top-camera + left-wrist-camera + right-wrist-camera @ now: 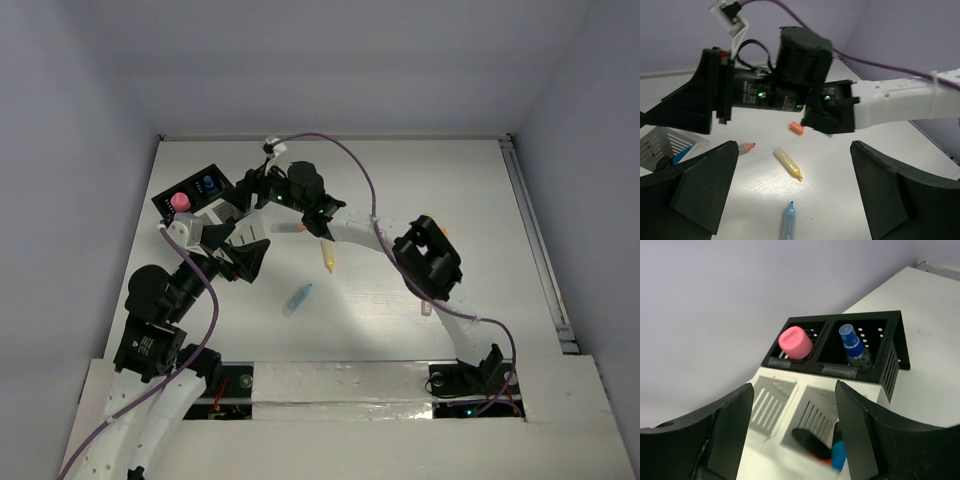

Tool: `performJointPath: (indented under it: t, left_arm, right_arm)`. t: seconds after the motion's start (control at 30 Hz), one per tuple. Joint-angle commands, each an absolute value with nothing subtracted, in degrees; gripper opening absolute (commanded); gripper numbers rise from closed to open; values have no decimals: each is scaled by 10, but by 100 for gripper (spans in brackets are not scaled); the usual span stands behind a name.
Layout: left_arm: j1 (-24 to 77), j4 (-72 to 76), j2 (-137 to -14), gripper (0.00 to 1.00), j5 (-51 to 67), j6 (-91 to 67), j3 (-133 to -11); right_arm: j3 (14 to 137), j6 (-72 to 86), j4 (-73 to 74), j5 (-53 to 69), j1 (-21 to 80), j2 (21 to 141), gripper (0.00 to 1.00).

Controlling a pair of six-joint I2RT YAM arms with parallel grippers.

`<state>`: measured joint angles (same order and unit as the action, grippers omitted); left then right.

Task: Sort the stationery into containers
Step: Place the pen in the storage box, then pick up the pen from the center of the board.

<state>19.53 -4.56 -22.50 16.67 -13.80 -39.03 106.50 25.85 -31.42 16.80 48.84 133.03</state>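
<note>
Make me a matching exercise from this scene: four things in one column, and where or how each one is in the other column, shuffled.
Things:
1. pink-capped item
2. yellow marker
3. left gripper
4. black stick

Places or states:
A. lying on the table
B. inside a white compartment
C. open, holding nothing
D. standing in a black compartment

Pairs: 1-D, 2-A, 3-C, 4-B.
</note>
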Motion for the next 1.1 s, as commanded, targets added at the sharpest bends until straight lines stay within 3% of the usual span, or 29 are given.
performJointPath:
  t: [0.0, 0.1, 0.23, 0.4, 0.53, 0.63, 0.67, 0.7, 0.83, 1.07]
  left_arm:
    - [199, -20, -235, 93, 169, -138, -403]
    - [199, -21, -236, 92, 170, -137, -403]
    - [199, -19, -237, 90, 172, -141, -401]
    - [199, -16, -246, 87, 180, -142, -398]
    - [193, -16, -249, 86, 181, -142, -398]
    - [193, -16, -252, 86, 180, -143, -398]
    - [193, -16, -252, 86, 181, -143, -398]
    - [193, -15, -253, 86, 181, -143, -398]
    - [188, -12, -256, 86, 185, -144, -398]
    - [188, -14, -253, 86, 185, -144, -397]
  right_arm:
    - [982, 227, -331, 140, 492, 1212, 72]
    - [901, 221, -318, 108, 481, 1156, 70]
    - [742, 231, -281, 80, 456, 1051, 51]
    - [645, 233, -166, 76, 428, 978, 30]
    - [616, 236, -63, 135, 428, 949, 29]
    - [600, 246, 21, 144, 444, 926, 38]
    - [595, 249, 34, 138, 461, 919, 44]
    - [589, 260, 46, 135, 472, 909, 60]
    - [601, 279, 106, 136, 540, 931, 79]
    - [622, 323, 83, 135, 577, 1017, 79]
